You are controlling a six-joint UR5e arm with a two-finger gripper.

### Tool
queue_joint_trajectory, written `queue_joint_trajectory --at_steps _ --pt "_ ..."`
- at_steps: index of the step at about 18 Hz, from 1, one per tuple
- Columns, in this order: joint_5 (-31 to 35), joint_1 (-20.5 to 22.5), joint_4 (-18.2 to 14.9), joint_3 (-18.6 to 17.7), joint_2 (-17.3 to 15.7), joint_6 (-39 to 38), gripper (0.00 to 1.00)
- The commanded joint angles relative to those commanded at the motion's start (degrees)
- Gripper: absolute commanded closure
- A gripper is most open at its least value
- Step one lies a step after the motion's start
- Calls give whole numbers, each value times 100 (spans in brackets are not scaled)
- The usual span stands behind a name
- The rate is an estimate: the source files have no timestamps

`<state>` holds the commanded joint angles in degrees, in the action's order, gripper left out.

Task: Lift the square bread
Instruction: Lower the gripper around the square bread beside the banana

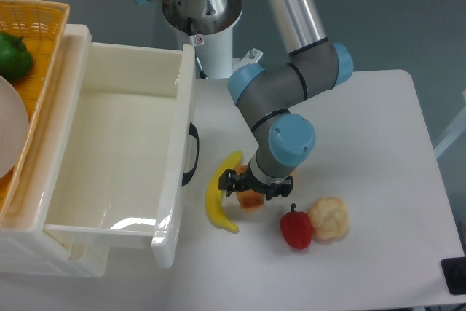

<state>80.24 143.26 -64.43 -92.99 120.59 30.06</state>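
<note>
We start with the white desk (364, 121), which fills the right half of the frame, smooth and matte. On its left side sits a large white plastic bin (109, 158), glossy, deep and open-topped, with a dark handle on its right wall; we judge it stands there as a drop-off place. Beyond it, at the far left edge, a woven orange basket (36, 20) holds a green pepper (13, 56).

The arm (284, 100), grey tubes with light-blue joint caps, bends down from the top centre so that its wrist points straight at the desk, which suits a top-down grasp. The gripper (251, 189) sits low at centre frame, right over the square bread (251, 199). Only an orange-brown, blocky corner of that loaf shows beneath it, just right of the curved yellow banana (218, 198). The black jaws stand either side of the loaf, but they have not closed on it.

To the lower right lie a shiny red pepper (296, 229) and a lumpy beige bun (329, 218), touching each other.
</note>
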Motion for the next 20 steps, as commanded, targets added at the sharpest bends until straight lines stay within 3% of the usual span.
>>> queue_joint_trajectory --at_steps 14,18,19,20 --pt "193 -9 44 44 114 9 1" --pt "193 -26 27 35 114 0 13" --pt "193 -26 27 35 114 0 20" --pt "185 -26 18 44 106 0 34"
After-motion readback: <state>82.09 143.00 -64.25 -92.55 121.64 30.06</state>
